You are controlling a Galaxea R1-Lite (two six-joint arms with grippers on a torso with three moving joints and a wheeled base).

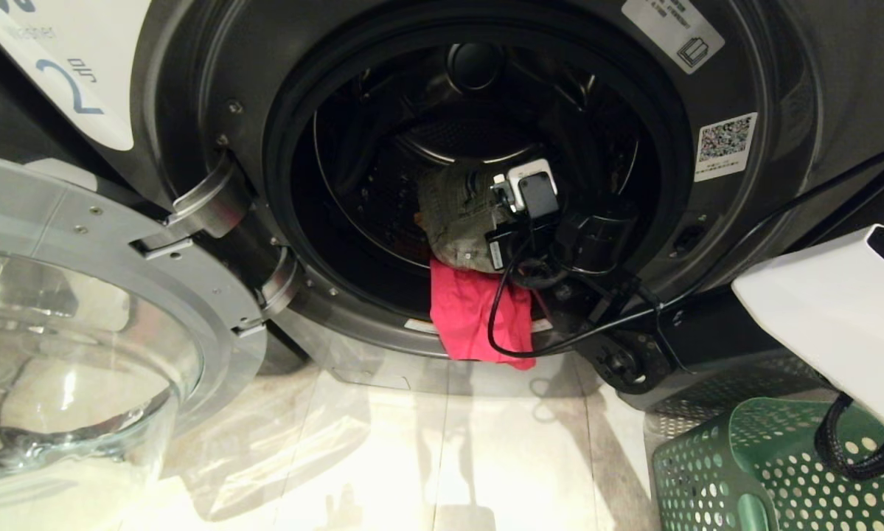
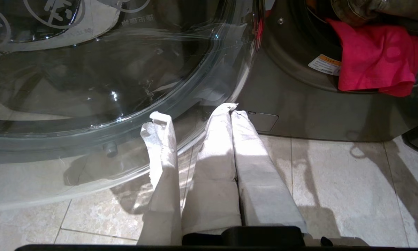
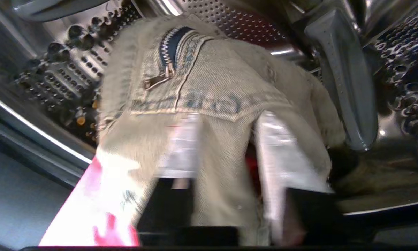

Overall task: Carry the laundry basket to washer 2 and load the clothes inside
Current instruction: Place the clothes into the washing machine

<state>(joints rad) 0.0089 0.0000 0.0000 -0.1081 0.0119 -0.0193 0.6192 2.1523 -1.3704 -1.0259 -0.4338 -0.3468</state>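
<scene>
Inside the drum of washer 2 (image 1: 191, 110), whose door (image 1: 80, 295) is swung wide open to the left, the right claw (image 3: 226, 157) is reached in from the right; its two fingers (image 3: 282, 157) are seen parted in the right wrist view, standing to either side of a fold of a beige denim garment (image 3: 209, 87) with a zip, but whether the cloth is gripped or lies loose between them cannot be told from the blurred view; the denim itself is seen to lie well within the drum.

A pink-red garment (image 1: 478, 313) is only partly loaded; it is draped over the lower lip of the opening and hangs down the front of the machine, just below the denim. A small orange trace shows beside the denim in the drum, too small to be named with confidence.

The laundry basket (image 1: 766, 464) is set on the floor (image 1: 412, 457) at the near right, close to the washer, so the carrying may be judged done; what it holds cannot be seen, as only its outer wall and part of its rim are in view.

The left claw (image 2: 195, 115) is held shut and idle, low over the floor beside the open door.

Left to do, by judgement: the hanging pink-red cloth is to be pushed fully inside, and any clothes left in the basket are to be loaded.
</scene>
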